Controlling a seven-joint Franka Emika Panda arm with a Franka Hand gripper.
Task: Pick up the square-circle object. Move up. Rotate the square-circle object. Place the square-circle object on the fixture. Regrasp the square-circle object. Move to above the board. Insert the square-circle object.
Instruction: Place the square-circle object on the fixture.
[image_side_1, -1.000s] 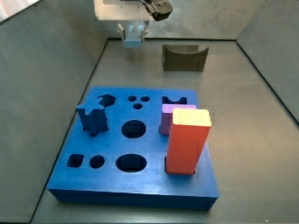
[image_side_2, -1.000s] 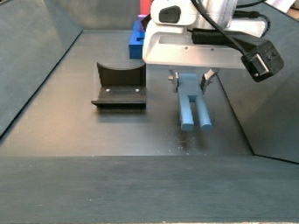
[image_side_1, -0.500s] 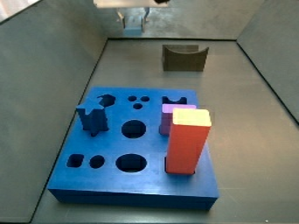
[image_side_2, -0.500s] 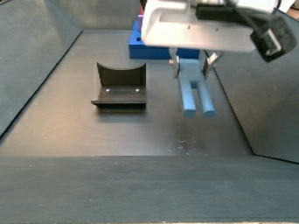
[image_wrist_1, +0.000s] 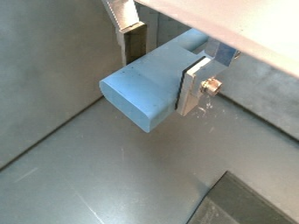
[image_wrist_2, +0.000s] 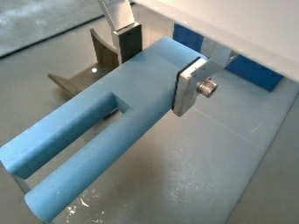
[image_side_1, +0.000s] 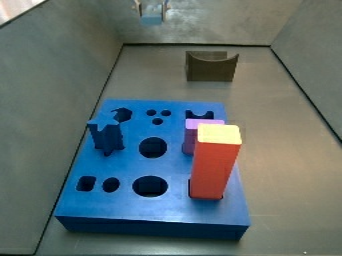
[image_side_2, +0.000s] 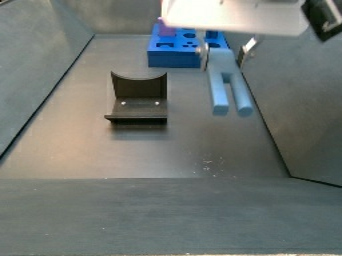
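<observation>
The square-circle object (image_wrist_2: 105, 149) looks like matte pale-blue plastic, smooth-faced, no shine. It sits clamped in the gripper (image_wrist_2: 156, 59), raised above the floor; the fingers (image_wrist_2: 191, 86) are flat brushed silver metal with a small bright screw. The floor (image_side_2: 160, 150) is dark grey, dull, faintly scuffed. The fixture (image_side_2: 135, 98) on the left is dark, matte, slightly grainy. The board (image_side_1: 154, 170) is saturated blue, smooth plastic-looking, low sheen.

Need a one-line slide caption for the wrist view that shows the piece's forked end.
Gripper shut on the square-circle object, lifted clear of the floor, fixture behind.
</observation>
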